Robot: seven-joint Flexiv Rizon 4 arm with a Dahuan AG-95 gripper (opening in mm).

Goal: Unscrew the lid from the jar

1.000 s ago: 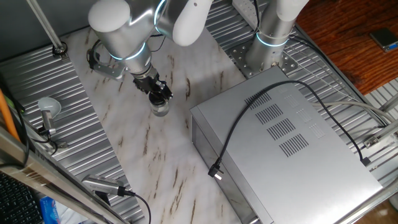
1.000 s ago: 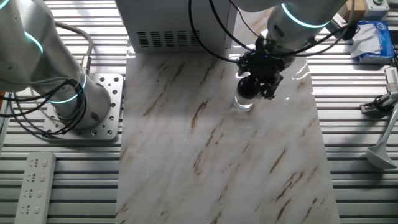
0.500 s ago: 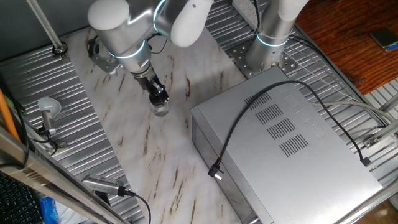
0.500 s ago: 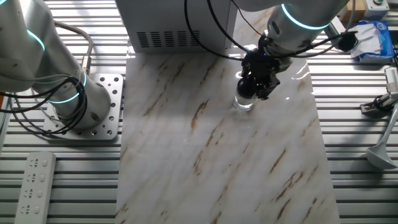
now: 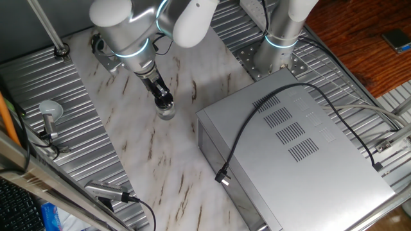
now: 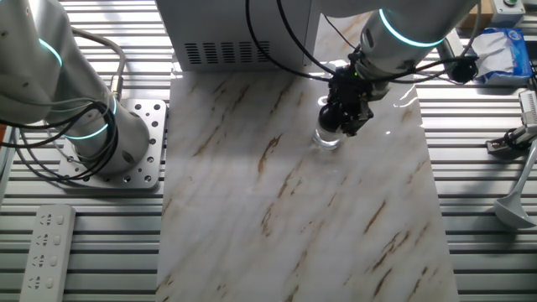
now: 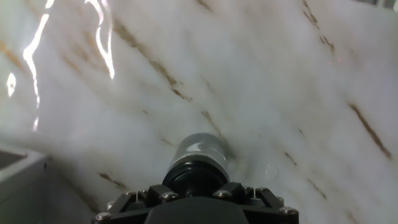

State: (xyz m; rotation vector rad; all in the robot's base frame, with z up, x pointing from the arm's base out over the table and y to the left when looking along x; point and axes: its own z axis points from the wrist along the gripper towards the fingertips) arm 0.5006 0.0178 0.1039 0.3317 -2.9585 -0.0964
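Turning the lid (image 7: pixel 196 176) is the step: the tool (image 6: pixel 346 117) sits closed around it atop the jar (image 5: pixel 167 113), upright on the counter (image 6: pixel 277 193). Twisting squarely, without side pull, should stop the unheld jar spinning.

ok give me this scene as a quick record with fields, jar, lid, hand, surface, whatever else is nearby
jar: clear, upright on the marble surface
lid: dark cap, on the jar's top
hand: directly over the jar, fingers at the lid; closure cannot be told
grey metal box: beside the jar, cable lying across its top
second arm base: bolted next to the marble
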